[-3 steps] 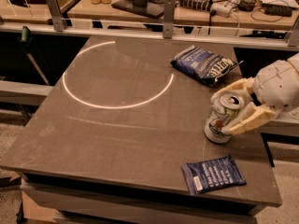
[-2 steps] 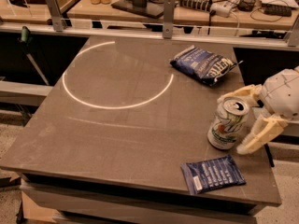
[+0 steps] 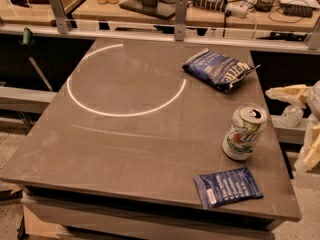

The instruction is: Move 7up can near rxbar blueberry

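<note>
Can point(image 3: 245, 132), silver-white aluminium, green logo: upright just beside flat dark-blue wrapper bar point(image 3: 227, 185), as task wants | tool point(image 3: 291, 126): I see it spread, empty, off grey bench point(image 3: 125, 149).

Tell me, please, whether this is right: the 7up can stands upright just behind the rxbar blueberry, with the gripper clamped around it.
Not quite: the camera view shows the gripper open beyond the table's right edge, clear of the 7up can. The can does stand upright just behind the rxbar blueberry.
</note>
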Controlling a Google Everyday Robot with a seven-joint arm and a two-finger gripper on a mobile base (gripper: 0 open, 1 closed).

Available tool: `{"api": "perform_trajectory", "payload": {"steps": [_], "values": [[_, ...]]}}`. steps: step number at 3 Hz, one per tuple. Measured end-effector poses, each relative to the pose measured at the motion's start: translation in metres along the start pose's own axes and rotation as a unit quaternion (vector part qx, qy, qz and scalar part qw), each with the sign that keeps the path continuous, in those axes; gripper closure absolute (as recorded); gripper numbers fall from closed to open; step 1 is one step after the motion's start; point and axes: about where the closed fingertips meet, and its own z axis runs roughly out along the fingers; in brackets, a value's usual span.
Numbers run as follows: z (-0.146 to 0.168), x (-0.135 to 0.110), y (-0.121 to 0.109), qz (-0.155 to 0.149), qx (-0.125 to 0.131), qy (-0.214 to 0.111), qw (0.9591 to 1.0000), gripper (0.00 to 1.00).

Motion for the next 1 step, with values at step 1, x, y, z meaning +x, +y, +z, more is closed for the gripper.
{"api": "perform_trajectory", "payload": {"steps": [1], "values": [[0.0,0.0001,0.0,0.0,0.0,0.0,1.0,0.0]]}}
